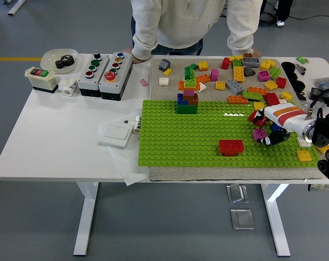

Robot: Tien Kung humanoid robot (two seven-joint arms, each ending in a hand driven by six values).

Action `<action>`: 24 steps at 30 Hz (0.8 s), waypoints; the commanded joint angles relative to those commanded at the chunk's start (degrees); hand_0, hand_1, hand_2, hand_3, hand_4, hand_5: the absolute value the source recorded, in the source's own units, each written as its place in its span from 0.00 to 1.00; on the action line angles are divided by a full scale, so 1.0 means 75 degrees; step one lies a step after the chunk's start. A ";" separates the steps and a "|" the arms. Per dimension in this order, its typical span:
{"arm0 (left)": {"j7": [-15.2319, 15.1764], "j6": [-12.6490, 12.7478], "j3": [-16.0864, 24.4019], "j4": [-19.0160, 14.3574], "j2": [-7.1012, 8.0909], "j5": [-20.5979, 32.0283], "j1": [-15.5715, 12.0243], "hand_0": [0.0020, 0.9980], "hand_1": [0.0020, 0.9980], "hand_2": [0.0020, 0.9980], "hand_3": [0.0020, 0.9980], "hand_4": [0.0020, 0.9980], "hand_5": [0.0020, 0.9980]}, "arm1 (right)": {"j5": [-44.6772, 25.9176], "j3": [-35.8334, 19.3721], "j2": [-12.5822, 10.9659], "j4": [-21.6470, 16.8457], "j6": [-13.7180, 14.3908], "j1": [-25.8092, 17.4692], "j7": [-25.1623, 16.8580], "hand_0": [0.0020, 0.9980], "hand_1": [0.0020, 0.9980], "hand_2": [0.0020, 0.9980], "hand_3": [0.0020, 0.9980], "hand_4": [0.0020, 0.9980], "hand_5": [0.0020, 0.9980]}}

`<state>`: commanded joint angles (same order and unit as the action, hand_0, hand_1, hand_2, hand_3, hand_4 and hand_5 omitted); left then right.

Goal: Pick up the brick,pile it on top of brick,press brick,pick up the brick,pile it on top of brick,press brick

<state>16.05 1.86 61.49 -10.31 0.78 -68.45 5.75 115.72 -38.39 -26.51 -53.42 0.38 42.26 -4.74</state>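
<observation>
The white right hand (270,130) is at a small magenta plastic brick (259,134) near the counter's right edge, the red rectangular brick (231,147) lying leftward.

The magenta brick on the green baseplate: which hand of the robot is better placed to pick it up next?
The right hand: it is already at the magenta brick on the baseplate's right side. No left arm is in view.

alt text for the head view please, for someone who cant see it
The robot's right hand reaches in from the right over a green baseplate, its fingers at a magenta brick there. A red brick sits near the plate's front, a small brick tower at its back edge, loose bricks beyond, and a person stands across the table.
</observation>
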 joint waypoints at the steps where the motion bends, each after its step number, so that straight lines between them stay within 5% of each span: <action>1: -0.0001 0.0000 -0.0006 0.0000 0.0001 0.0009 0.0002 0.78 0.71 0.68 0.56 0.59 0.61 | -0.0007 0.0022 0.0007 0.0021 -0.0004 0.0007 -0.0001 0.65 0.64 0.71 0.68 0.87 0.35; 24: -0.0001 0.0007 -0.0054 0.0000 -0.0006 0.0055 0.0028 0.78 0.71 0.68 0.56 0.59 0.61 | -0.0095 0.0281 0.0195 0.0461 0.0125 0.0077 -0.0068 0.60 0.61 0.66 0.61 0.86 0.34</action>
<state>16.05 1.91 61.08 -10.31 0.74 -68.03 5.96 115.01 -36.28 -25.04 -49.96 1.31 42.84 -5.24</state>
